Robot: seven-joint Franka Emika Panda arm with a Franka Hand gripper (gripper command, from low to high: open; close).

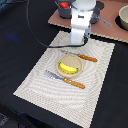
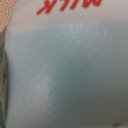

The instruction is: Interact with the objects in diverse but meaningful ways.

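I read red "MILK" lettering on the pale carton [image 2: 70,70] filling the wrist view; gripper [image 1: 79,41] fingers hidden, closed on the carton. Banana [image 1: 68,67] lies mid-placemat [image 1: 95,70].

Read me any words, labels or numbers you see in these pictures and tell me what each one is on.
"MILK": red letters, seen upside down, on the pale carton filling the wrist view.
Exterior view: no readable text on the placemat, plate, banana, fork or knife.
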